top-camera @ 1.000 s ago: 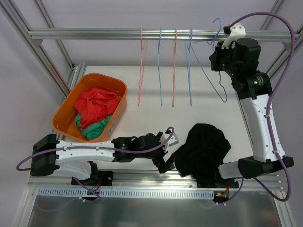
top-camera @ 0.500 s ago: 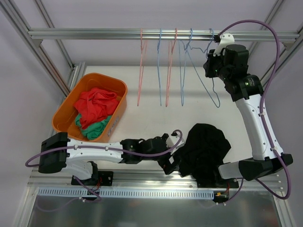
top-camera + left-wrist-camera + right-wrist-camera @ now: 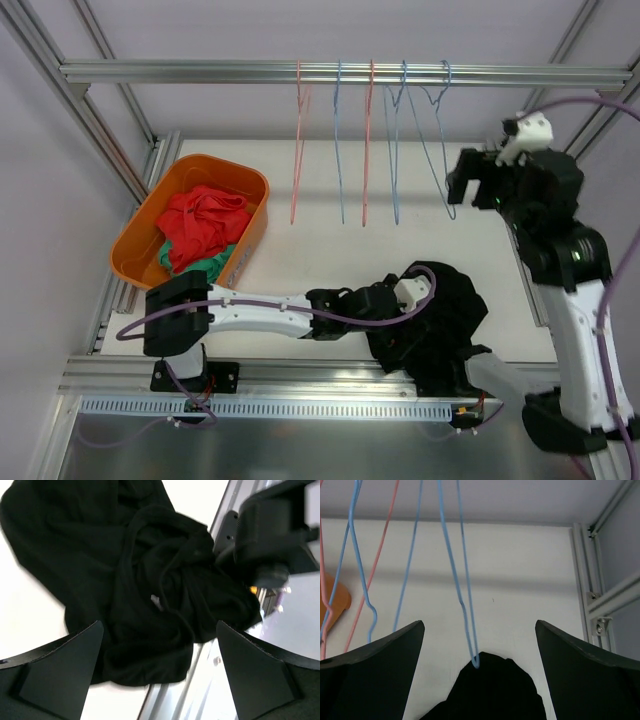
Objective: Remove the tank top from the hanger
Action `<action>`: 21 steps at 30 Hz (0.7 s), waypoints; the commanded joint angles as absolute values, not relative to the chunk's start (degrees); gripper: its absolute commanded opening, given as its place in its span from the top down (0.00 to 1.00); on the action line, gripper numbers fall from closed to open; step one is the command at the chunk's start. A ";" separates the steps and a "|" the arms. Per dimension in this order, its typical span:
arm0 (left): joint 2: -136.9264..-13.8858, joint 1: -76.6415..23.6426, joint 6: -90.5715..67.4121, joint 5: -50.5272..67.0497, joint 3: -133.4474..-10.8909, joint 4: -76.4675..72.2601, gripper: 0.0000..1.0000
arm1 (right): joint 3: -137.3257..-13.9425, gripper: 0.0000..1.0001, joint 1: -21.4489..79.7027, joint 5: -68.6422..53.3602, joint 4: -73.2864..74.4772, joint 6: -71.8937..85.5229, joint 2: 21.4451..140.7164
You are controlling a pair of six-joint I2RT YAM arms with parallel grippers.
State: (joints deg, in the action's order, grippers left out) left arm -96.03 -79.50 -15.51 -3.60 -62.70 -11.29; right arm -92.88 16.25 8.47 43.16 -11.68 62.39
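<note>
Black tank top [image 3: 445, 305], crumpled heap, deep folds, lying on white table [image 3: 310, 250].

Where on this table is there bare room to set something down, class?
Bare tabletop lies between the orange bin and the black tank top, under the hangers. The near edge is crowded by the left arm and that top.

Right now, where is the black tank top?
The tank top lies crumpled on the table in the top view, near the front edge, right of centre, under the left gripper and beside the right arm's base.
</note>
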 commanded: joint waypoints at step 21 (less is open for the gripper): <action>-132.19 -75.59 -12.03 -5.54 -90.88 2.11 0.09 | -82.88 0.00 15.38 -6.33 53.97 -10.63 25.32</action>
State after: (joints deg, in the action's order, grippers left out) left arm -129.10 -75.35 -11.94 -4.93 -91.29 -4.43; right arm -82.85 15.62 -2.72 55.29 -9.91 26.83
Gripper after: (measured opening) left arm 0.933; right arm 0.993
